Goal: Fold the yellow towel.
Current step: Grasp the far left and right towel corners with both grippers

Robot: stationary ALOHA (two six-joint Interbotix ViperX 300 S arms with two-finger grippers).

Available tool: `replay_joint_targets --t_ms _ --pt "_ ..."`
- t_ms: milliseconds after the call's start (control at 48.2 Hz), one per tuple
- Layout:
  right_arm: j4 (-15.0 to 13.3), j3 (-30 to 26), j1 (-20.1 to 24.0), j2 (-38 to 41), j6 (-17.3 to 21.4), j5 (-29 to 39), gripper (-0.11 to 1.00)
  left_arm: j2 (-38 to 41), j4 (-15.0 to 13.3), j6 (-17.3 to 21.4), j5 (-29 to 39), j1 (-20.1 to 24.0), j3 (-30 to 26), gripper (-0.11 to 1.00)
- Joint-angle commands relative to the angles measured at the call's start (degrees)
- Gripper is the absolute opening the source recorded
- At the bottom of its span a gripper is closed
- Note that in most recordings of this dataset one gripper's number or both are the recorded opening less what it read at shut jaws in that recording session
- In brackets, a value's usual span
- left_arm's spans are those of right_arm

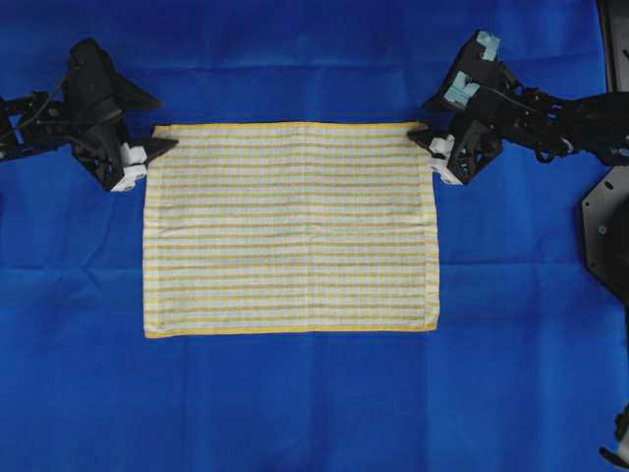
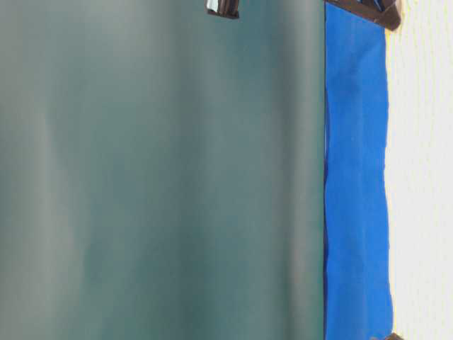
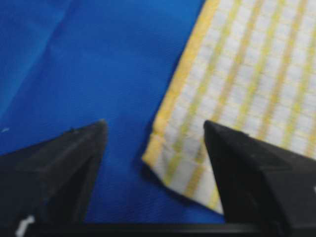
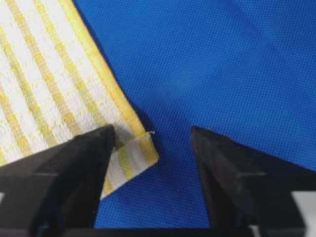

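- Towel first: the yellow towel (image 1: 291, 227) is lying flat and unfolded in the middle of the blue cloth (image 1: 295, 413), so no fold is made yet.
- Left gripper (image 3: 154, 143) is sitting at the top left corner, jaws spread wide with the corner between them, not pinching.
- Right gripper (image 4: 152, 143) is doing the same at the top right corner, also wide apart.
- Looks like the grab step; next both probably need to close on the corners, then lift and carry them toward the near edge.
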Motion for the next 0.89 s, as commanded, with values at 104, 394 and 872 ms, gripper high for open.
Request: replay_joint_targets --t_ms 104,394,872 --pt "0.3 -0.4 -0.2 -0.2 -0.1 -0.2 0.35 2.5 -0.1 -0.1 1.8 0.4 -1.7 0.39" --pt "0.3 -0.6 -0.2 -0.3 -0.1 -0.2 0.04 3.4 -0.2 -0.1 3.5 0.4 -2.7 0.04" --pt "0.8 -0.3 -0.4 -6.4 -0.2 1.8 0.04 -5.8 -0.1 1.9 8.8 2.6 -3.3 0.03"
